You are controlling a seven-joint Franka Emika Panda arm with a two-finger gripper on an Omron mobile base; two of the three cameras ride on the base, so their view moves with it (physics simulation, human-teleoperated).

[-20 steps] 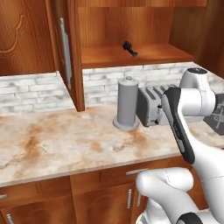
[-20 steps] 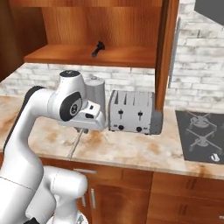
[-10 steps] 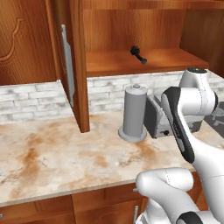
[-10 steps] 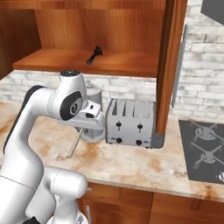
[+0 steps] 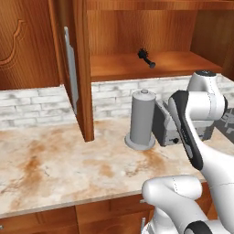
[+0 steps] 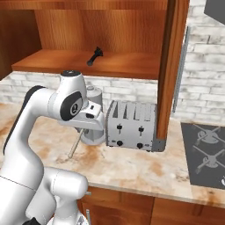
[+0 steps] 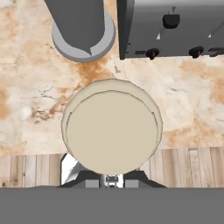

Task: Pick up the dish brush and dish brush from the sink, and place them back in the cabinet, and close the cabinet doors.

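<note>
Count: two dish brushes, one black (image 5: 146,58) lying on the cabinet shelf (image 5: 137,68) and one cream-headed (image 7: 111,131) on a thin tan handle, one grey cylindrical canister (image 5: 142,118), one silver toaster (image 6: 132,126), one marble counter (image 5: 59,169), two cabinet doors (image 5: 68,68) (image 6: 172,66) with silver bar handles.

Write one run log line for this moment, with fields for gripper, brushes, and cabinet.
gripper: shut on cream dish brush, above counter | black dish brush: on cabinet shelf | cabinet doors: open
</note>
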